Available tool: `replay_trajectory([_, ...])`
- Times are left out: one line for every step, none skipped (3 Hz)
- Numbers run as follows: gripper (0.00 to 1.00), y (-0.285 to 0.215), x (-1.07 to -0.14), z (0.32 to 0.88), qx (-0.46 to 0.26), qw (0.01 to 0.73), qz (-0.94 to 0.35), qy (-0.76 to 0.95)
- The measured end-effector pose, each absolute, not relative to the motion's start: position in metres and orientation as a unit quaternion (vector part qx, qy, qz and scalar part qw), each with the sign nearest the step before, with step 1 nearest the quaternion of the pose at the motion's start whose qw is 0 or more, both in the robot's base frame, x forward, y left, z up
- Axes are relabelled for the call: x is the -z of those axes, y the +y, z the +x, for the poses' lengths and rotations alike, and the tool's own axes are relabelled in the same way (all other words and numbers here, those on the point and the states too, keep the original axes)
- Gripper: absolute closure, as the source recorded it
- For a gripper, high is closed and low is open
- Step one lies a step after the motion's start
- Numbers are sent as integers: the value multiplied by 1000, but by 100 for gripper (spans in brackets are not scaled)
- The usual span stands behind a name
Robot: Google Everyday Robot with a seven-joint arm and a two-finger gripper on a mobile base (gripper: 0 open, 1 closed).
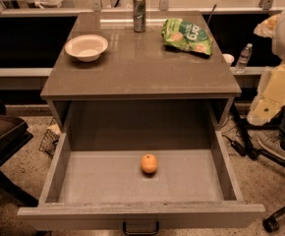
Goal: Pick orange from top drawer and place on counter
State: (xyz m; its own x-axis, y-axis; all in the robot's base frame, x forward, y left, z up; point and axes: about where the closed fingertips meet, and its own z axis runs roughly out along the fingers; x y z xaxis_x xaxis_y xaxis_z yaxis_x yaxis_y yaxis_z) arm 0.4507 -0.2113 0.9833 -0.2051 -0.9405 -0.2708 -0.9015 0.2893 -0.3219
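The orange (149, 163) lies on the grey floor of the open top drawer (59, 166), near the middle and a little toward the front. The drawer is pulled fully out and its dark handle (140, 228) shows at the bottom edge. The counter (137, 65) is the glossy grey-brown top above the drawer. My arm's pale white and yellow links (275, 87) stand at the right edge, to the right of the cabinet and well away from the orange. My gripper is in view there too.
On the counter stand a white bowl (86, 47) at the back left, a metal can (139, 13) at the back middle and a green snack bag (187, 35) at the back right. A plastic bottle (243, 58) and cables lie right of the cabinet. A dark chair (0, 132) stands at the left.
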Motion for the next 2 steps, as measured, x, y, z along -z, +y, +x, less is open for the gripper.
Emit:
replay_trajectory([0,-214,-889,445,-33,258,-590,765])
replay_trajectory([0,-206,-839,458,-75,329,-581,741])
